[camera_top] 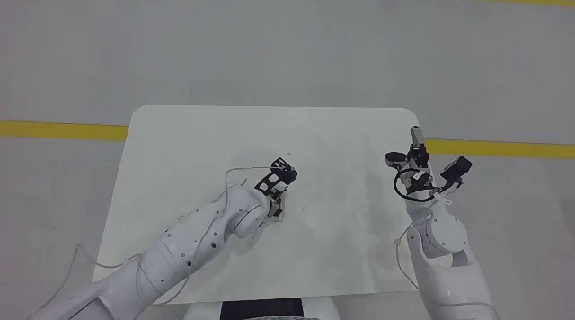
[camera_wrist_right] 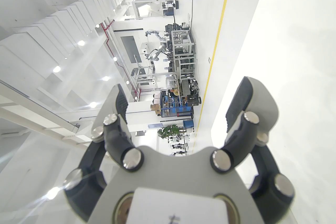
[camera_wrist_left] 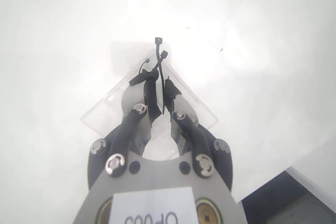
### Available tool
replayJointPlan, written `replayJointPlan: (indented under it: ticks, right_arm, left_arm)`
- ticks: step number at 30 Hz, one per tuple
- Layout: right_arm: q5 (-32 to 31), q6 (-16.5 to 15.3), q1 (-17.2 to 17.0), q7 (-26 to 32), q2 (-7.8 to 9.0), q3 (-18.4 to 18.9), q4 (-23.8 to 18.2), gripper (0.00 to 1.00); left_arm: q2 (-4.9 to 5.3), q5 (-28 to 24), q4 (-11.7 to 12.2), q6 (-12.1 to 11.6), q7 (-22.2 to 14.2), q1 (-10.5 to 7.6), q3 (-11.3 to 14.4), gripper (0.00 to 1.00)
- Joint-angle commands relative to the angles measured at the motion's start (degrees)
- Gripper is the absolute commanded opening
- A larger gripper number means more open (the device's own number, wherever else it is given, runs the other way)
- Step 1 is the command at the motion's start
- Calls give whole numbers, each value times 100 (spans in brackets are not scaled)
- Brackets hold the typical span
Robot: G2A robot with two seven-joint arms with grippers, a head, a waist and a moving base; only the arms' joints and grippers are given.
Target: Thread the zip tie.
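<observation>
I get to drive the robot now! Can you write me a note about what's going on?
Left gripper: shut on thin black plastic zip ties, above the clear square plastic tray on the white table.
Right gripper: open, empty, near the table's edge.
Done: ties gripped.
Left: threading a tail through a head; no closed loop visible yet.
</observation>
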Motion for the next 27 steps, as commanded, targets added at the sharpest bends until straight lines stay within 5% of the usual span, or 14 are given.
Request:
replayJointPlan:
  ticks: [1, 13, 27]
  right_arm:
    - [0, 0, 0, 0, 0, 0, 0, 100]
    - [0, 0, 0, 0, 0, 0, 0, 100]
    - [0, 0, 0, 0, 0, 0, 0, 100]
  left_arm:
    - [-7, 18, 18, 36, 10, -9, 16, 0]
    - [4, 162, -108, 214, -21, 48, 10, 0]
    - [248, 610, -1110, 164, -389, 622, -322, 0]
